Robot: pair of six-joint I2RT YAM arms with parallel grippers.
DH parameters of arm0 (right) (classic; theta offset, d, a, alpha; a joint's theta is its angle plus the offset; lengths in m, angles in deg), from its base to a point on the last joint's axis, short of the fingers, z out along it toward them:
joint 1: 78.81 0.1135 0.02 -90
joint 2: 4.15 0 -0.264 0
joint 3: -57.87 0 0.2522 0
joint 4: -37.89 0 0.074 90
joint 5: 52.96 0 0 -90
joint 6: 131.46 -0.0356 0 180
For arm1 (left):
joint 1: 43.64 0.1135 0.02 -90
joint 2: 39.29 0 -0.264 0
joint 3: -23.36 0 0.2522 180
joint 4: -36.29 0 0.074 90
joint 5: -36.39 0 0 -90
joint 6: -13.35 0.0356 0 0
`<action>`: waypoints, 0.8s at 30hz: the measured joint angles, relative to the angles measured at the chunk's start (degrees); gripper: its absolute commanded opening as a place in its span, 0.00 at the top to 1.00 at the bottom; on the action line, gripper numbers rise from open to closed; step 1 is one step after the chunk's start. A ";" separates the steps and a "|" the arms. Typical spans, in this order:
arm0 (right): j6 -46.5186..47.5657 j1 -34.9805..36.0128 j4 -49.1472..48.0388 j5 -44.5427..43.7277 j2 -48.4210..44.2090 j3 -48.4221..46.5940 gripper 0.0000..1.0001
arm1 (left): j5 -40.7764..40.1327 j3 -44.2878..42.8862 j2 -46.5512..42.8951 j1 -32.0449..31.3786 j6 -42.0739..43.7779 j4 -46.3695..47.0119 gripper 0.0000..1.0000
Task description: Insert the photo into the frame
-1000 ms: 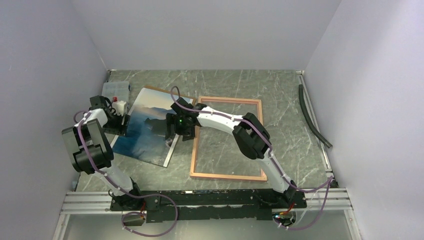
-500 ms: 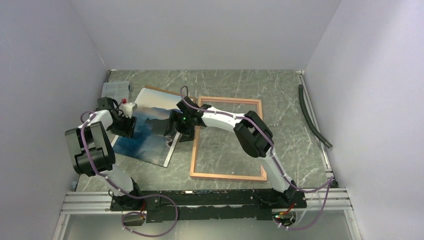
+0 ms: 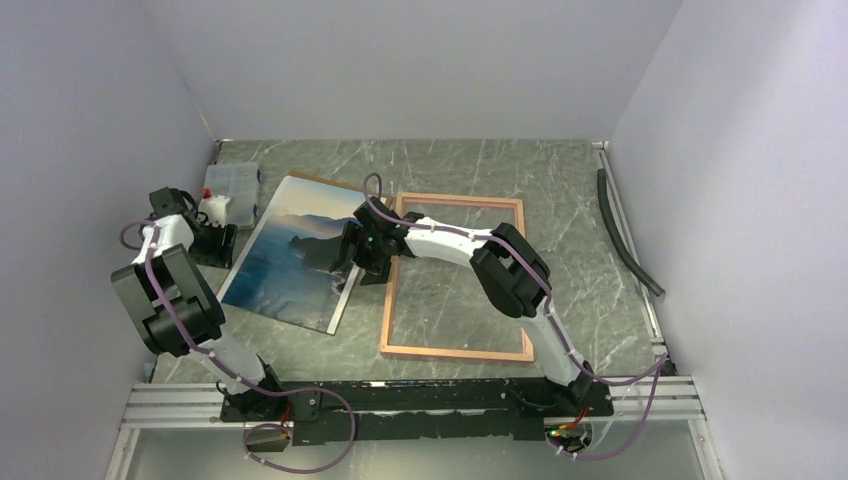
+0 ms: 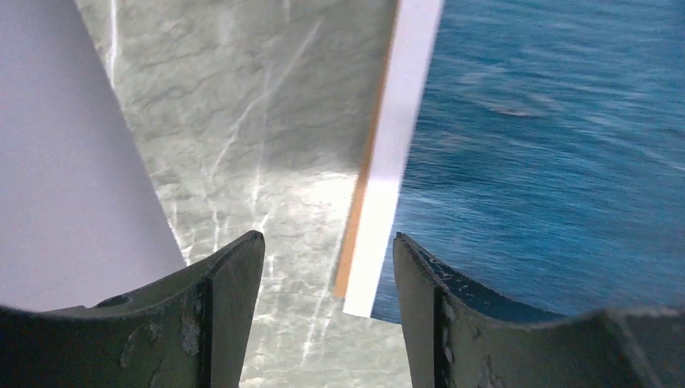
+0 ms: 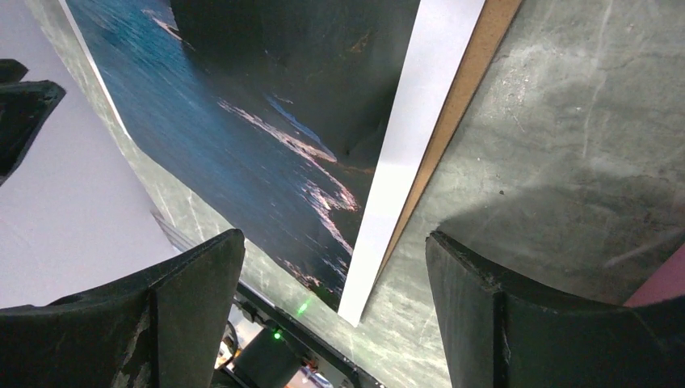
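Two open, empty grippers. Left gripper sits just off the left long edge of the photo. Photo lies flat, long axis near-to-far, just left of the frame. Right gripper is spread wide over its right edge, frame side, so looks better placed.

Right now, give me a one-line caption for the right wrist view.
Open right gripper over the photo's white edge, brown board beneath it, pink frame at lower right.
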 measured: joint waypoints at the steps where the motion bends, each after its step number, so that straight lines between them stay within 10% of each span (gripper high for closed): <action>1: 0.00 0.00 0.00 -0.02 0.00 0.00 0.14 | -1.53 0.98 0.00 0.28 0.02 1.92 0.36; 13: -0.22 0.00 -0.02 -0.04 0.00 0.02 0.13 | -12.63 10.34 0.09 -5.42 0.48 15.76 0.38; 24: -2.93 -0.26 -5.01 0.15 -2.25 5.18 0.15 | -6.36 11.04 -1.29 -8.94 0.22 10.69 0.47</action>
